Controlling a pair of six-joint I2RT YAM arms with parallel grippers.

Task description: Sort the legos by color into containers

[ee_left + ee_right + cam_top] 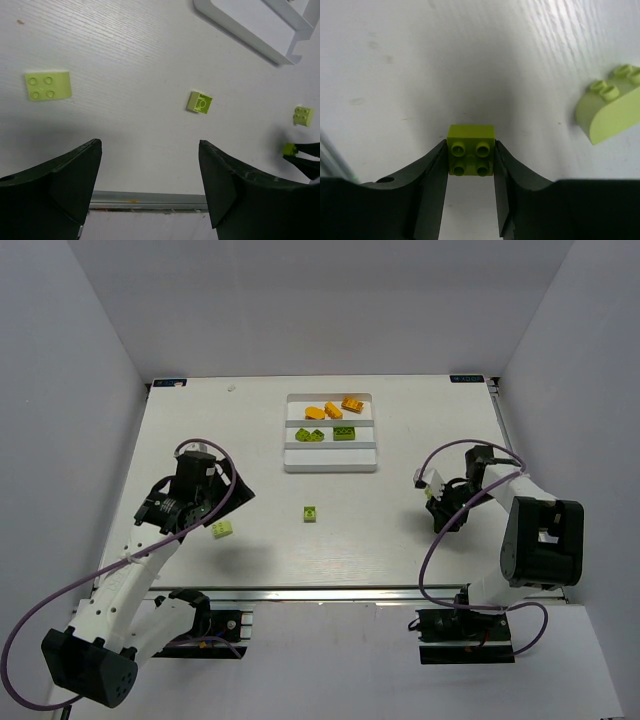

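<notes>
1. Overhead, the white tray holds orange bricks in its far compartment and green bricks in the middle one; a loose brick lies just short of its near rim.
2. Left wrist: the left gripper gapes open, holding nothing; a pale brick lies well away from the tray.
3. Right wrist: the right gripper clamps a lime brick, off the tray's right side.

My left wrist camera crops the white tray at the top right corner and my right gripper at the right edge, its lime brick a mere speck. A pale rounded brick runs off my right wrist view.
</notes>
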